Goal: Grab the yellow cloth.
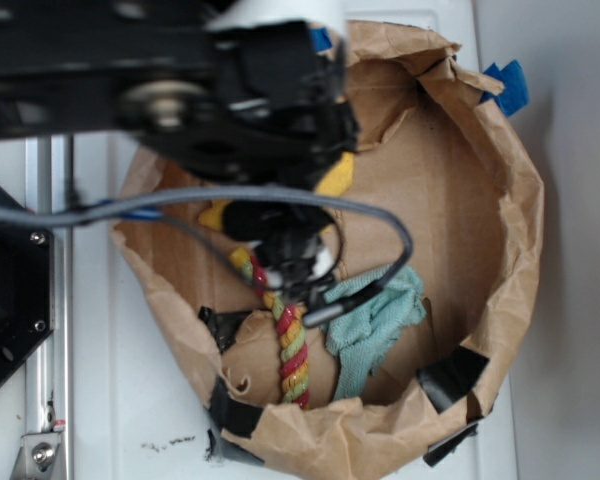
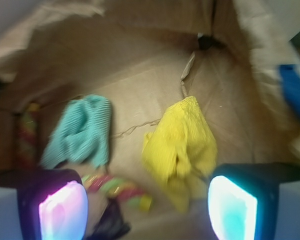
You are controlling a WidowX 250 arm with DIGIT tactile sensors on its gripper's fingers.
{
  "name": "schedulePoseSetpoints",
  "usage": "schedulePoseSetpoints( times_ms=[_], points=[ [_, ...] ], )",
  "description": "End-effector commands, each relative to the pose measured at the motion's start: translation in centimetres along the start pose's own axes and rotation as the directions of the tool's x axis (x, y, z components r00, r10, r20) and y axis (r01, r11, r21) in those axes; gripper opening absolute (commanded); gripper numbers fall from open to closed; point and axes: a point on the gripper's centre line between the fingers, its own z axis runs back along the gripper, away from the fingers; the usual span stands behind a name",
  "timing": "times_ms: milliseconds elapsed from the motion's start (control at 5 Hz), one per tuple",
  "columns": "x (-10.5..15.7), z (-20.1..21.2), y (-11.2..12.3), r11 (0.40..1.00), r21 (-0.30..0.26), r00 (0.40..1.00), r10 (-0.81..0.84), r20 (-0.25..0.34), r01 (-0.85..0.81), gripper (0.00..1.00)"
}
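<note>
- gripper [image 2: 145, 210]: nearest to the wrist cam, jaws spread wide w/ nothing between the two glowing pads [image 2: 62, 210], so it's open and empty. hovers inside the brown paper bin [image 1: 520, 200], above the floor.
- rope [image 2: 117, 189]: twisted yellow-red-green, lying just under the left pad, its end close beside the cloth's lower edge. risk: a straight drop could pinch rope along w/ or instead of cloth.
- yellow cloth [image 2: 182, 142]: the target, crumpled w/ folds on the cardboard floor, sitting between the pads but nearer the right one. in the exterior view only slivers [image 1: 335, 180] show past the arm. risk: off-centre, so the right pad may land on top of it and shove it flat rather than straddle it; prob needs a shift toward that side first.
- teal cloth [image 2: 82, 130]: off to the left, apart from the yellow one. risk low unless the approach drifts left.
- bin wall and cable [image 1: 380, 215]: wall rises close behind the cloth; grey cable loops across the bin. risk: snag or wall contact if the arm reaches farther in.
- img blurred, so fold height is hard to judge; a shallow close may catch only a loose edge that slips out.
</note>
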Motion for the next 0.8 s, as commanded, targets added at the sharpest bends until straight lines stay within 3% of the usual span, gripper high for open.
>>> schedulePoseSetpoints(
  times_ms=[0,200,600],
  points=[
    [2.5,-3.8,0.6,0.998,0.044,0.998,0.049,0.047,-0.051,1.00],
    [0.6,-5.9,0.8,0.996,0.070,0.998,0.058,0.036,-0.060,1.00],
    [-0.1,-9.1,1.7,0.993,0.104,0.999,0.052,0.000,-0.052,1.00]
  ],
)
